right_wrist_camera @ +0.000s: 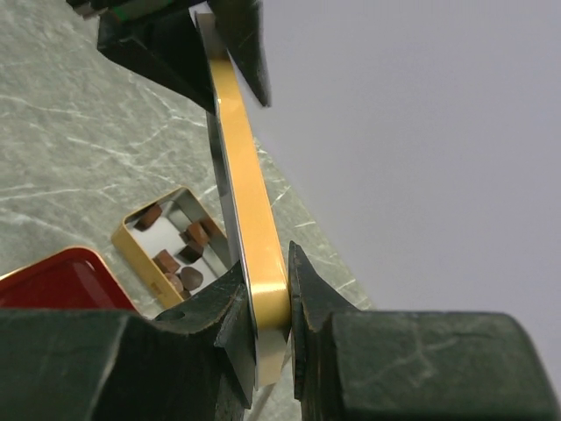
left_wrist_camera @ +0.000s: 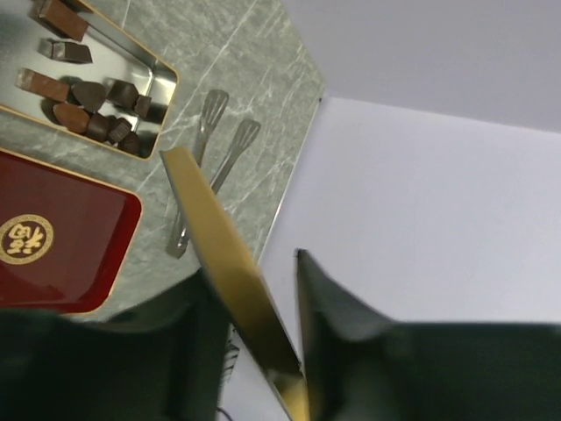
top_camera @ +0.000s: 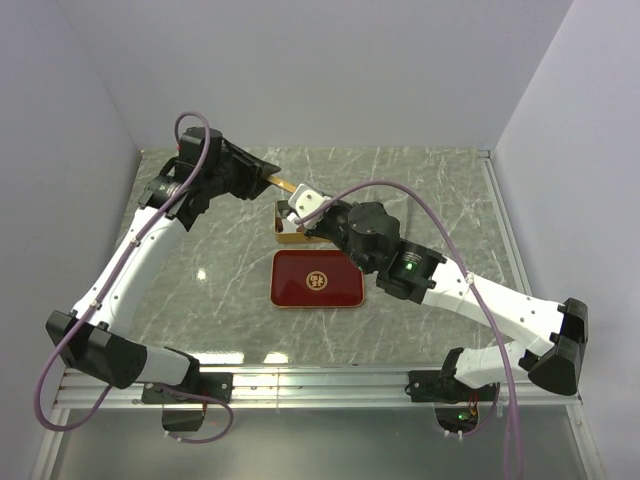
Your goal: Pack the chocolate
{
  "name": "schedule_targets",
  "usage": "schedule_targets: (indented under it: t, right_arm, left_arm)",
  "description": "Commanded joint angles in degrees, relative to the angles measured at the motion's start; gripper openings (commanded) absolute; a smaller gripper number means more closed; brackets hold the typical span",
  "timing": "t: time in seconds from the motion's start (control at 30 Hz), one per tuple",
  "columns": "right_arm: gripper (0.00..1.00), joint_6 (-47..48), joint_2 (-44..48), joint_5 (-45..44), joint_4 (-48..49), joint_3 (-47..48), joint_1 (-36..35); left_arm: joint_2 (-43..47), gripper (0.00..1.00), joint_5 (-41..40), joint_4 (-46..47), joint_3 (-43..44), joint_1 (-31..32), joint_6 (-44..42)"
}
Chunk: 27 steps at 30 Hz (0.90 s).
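Right gripper (right_wrist_camera: 266, 270) pinching gold lid (right_wrist_camera: 248, 193) — edge-on, chocolate (right_wrist_camera: 166, 260) half-hidden

Overhead, right arm (top_camera: 400, 265) hides most of gold tin (top_camera: 281, 226); left wrist view crops 1 chocolate (left_wrist_camera: 60, 16).

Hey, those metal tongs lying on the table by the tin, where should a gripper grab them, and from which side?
Probably best from straight above, closing across both arms near the joined end of the tongs. They lie flat on the table, arms side by side and narrowing there, spatula tips toward the tin. The right gripper is shut on the gold lid.
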<state>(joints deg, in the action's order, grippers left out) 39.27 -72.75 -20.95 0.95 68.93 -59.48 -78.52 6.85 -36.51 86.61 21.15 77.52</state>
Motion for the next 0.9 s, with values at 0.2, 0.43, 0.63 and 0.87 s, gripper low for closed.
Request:
schedule_targets:
  t: [0.2,0.43,0.63,0.87]
  right_arm:
    - [0.18,4.3,-1.4,-5.3,11.1,-0.7,-1.2]
    - [0.39,5.3,-2.7,-10.2,17.2,-4.2,-1.2]
    - [0.61,2.6,-1.3,-11.7,17.7,-6.6,-1.2]
    - [0.63,-4.3,7.2,-9.9,12.5,-11.5,-1.3]
  left_arm:
    - [0.9,0.16,3.5,3.8,-2.4,0.6,0.0]
    - [2.9,0.01,6.2,8.5,-6.7,0.6,4.8]
    - [4.5,0.00,5.3,14.9,-10.7,0.6,9.1]
    - [4.7,0.00,1.0,21.0,-11.7,-1.8,9.8]
